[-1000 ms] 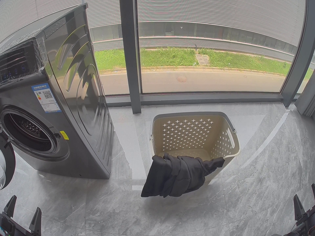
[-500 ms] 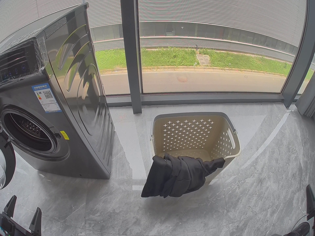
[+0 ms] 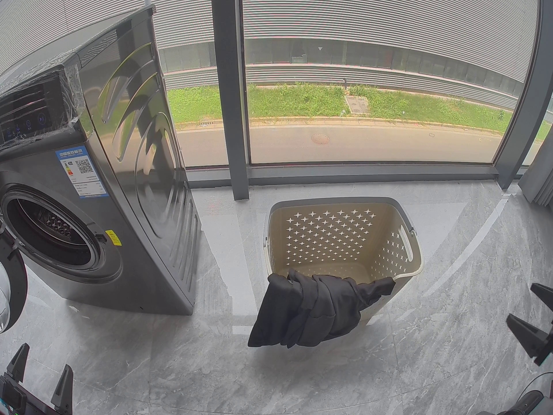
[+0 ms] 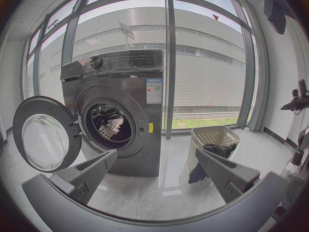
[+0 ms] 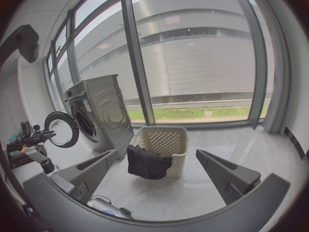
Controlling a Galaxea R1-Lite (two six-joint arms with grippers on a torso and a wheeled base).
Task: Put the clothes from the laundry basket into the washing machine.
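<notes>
We're on the grey floor [image 3: 201, 364], and the one piece of clothing in sight, a dark garment [image 3: 314, 309], is draped over the near rim of the laundry basket [image 3: 340, 200]. Part of it is inside and part hangs down the outer wall (handy, that: folds standing proud of the rim give a pincer something to bite).

From the robot, the basket sits at about twelve o'clock by the window. The washing machine [image 3: 115, 162] stands at ten o'clock with its door [image 4: 46, 134] swung wide, so the drum [image 4: 109, 126] is an open target.

The left gripper [image 3: 45, 358] hangs low at seven o'clock, jaws spread wide and holding nothing. Its camera faces the drum, so I'd say it's waiting on the washer side.

The right gripper [image 3: 523, 304] is at four o'clock, likewise wide and empty, well apart from the garment. Its own camera frames the basket between the fingers, so my guess is this arm makes the pick. Nothing is loaded yet.
</notes>
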